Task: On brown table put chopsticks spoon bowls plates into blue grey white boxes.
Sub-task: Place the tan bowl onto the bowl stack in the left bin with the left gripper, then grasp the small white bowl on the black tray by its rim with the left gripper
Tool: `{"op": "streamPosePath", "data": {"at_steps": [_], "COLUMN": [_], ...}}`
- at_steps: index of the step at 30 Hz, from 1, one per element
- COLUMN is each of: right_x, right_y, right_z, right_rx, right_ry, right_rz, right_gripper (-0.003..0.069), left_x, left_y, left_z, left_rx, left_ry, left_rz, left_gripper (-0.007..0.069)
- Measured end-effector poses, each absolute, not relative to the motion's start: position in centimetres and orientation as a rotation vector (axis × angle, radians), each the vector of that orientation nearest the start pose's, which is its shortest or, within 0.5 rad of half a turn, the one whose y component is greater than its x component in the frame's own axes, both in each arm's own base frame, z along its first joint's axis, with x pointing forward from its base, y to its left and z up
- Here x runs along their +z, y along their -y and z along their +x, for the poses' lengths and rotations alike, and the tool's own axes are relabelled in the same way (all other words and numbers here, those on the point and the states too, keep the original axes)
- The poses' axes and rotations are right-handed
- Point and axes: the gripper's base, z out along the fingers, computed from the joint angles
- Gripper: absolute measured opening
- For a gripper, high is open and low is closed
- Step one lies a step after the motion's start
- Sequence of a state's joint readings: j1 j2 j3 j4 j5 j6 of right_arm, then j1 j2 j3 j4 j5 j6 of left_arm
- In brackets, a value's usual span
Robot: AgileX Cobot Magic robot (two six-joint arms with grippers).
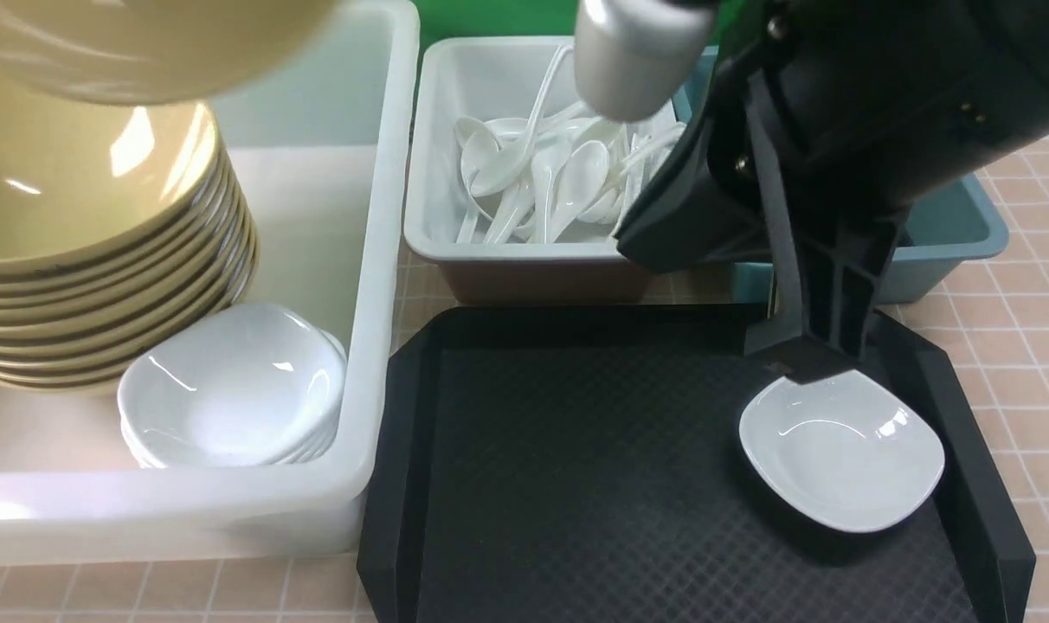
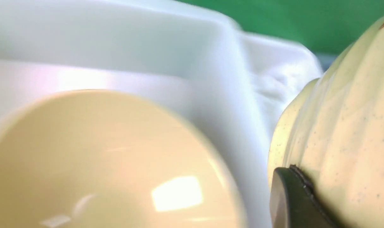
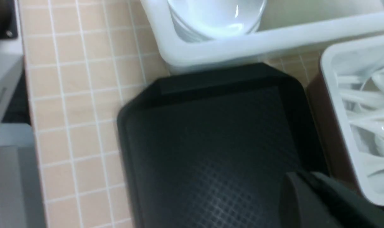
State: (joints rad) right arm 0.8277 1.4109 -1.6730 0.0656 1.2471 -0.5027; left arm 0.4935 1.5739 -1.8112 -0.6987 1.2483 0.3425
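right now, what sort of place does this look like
Likely a canteen dish-return station: a black serving tray holding one white dish, a grey box full of white spoons, and a white box with stacked yellow bowls.

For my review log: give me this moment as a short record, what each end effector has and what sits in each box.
left end effector: shut on a yellow bowl, above the white box
right end effector: shut high above the table; grip unclear
white box: bowl stack, small white dishes
grey box: white spoons
blue box: contents hidden
black tray: holds the white dish
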Motion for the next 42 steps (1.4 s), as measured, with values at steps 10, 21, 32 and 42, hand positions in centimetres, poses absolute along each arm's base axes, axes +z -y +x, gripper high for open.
{"op": "streamPosePath", "data": {"at_steps": [10, 21, 32, 42], "right_x": [43.3, 41.7, 41.5, 40.7], "right_y": [-21.8, -22.9, -22.5, -16.9], "right_z": [19.6, 20.8, 21.6, 25.8], "right_rx": [0.175, 0.138, 0.013, -0.124], "right_ry": [-1.937, -1.966, -1.966, -2.299], "right_rz": [-1.562, -1.609, -1.604, -1.089], "right_gripper": [0.0040, 0.0044, 0.0048, 0.0048], "left_x": [38.4, 35.9, 42.4, 48.7], "left_y": [-15.7, -17.2, -15.9, -1.7], "left_z": [30.1, 31.3, 30.0, 29.9], "left_rx": [-0.300, -0.258, -0.199, -0.377], "left_ry": [-2.462, -2.530, -2.381, -2.221], "left_rz": [-0.398, -0.435, -0.347, 0.185], "left_gripper": [0.0006, 0.0127, 0.0563, 0.0488]}}
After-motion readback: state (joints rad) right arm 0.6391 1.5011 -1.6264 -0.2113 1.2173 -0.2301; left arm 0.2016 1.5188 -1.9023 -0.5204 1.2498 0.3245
